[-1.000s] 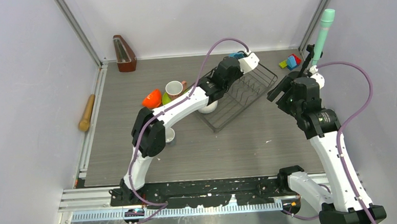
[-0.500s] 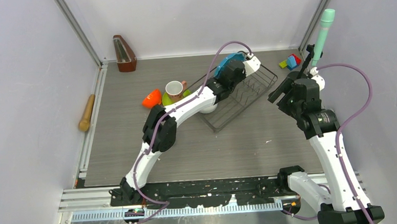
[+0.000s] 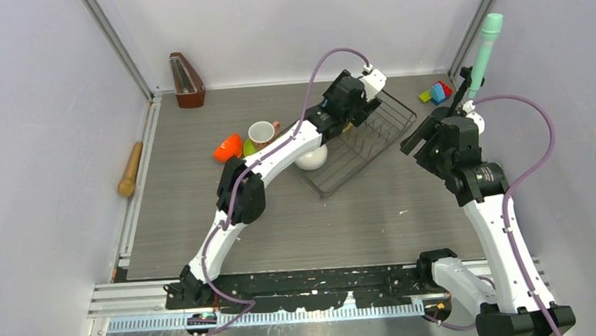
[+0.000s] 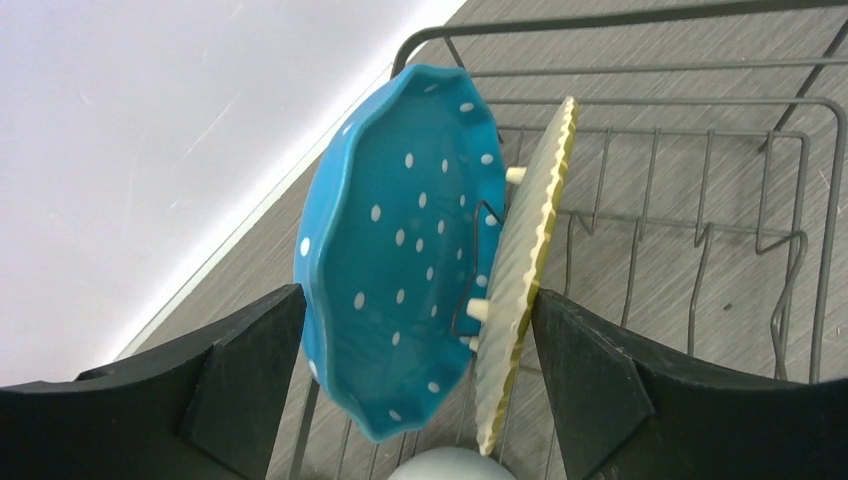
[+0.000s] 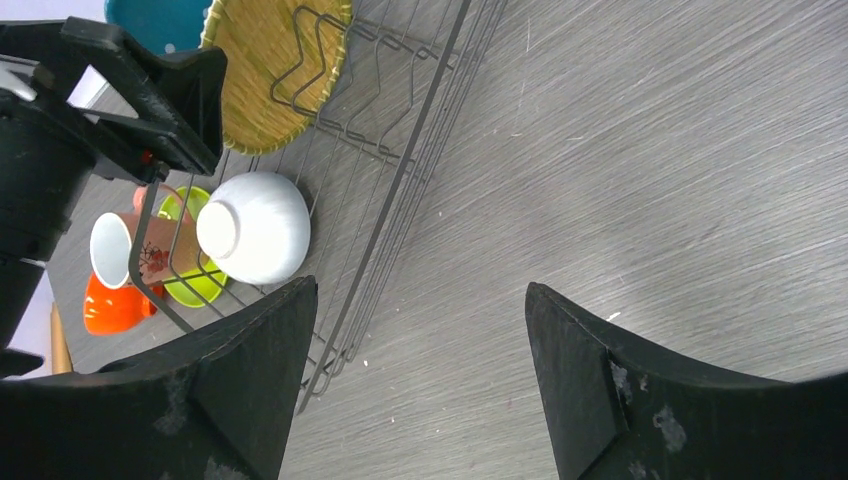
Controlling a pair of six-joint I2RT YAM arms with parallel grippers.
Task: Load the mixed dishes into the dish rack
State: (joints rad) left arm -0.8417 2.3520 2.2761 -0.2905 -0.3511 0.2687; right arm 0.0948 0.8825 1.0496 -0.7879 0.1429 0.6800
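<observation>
Left fingers [image 4: 240, 370] spread, flanking blue dotted plate [image 4: 395, 250], seemingly untouched, right fingers [image 5: 250, 380] spread, empty

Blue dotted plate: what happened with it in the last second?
The left hand carried the blue dotted plate farther over the dish rack, then opened and let it go; it stands on edge there. The right hand, open, and the white bowl stayed put.

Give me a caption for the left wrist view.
Open left gripper above blue plate and yellow plate standing in rack.
</observation>
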